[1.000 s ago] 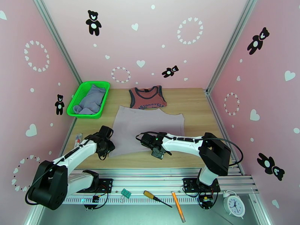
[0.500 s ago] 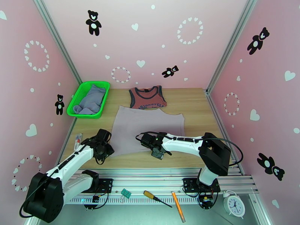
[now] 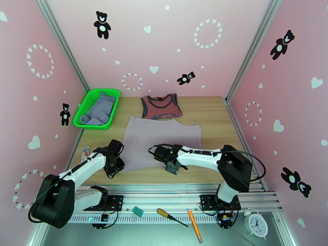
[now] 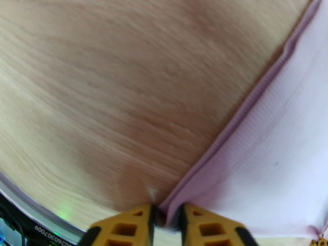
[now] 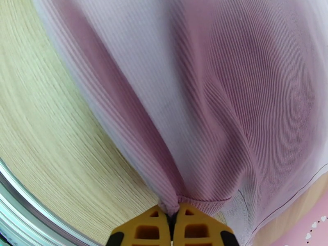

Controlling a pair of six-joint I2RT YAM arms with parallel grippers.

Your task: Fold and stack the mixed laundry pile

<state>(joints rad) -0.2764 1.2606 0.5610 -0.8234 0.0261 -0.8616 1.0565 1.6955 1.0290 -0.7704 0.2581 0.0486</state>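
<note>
**Lilac shirt pinched at its near hem by both grippers**

The pale grey-lilac shirt (image 3: 164,136), a fine-ribbed knit with a stitched hem, lies spread flat mid-table (image 3: 213,115). The wrist views show the weave and each pinch. The left gripper (image 4: 166,216) is clamped on the near-left hem corner, and the right gripper (image 5: 174,220) on a bunched hem fold. Overhead, the rust-red top (image 3: 161,106) lies behind, and the blue-grey piece (image 3: 100,109) sits in the green mesh basket (image 3: 93,126).

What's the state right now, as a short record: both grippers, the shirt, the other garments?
left gripper: shut on the near-left hem corner of the pale lilac shirt
right gripper: shut on the shirt's near hem, cloth bunched at the fingers
pale lilac shirt: spread on the table, not yet folded
rust-red top: lying beyond the shirt, towards the far edge
blue-grey piece: crumpled in the green basket, far left
</note>
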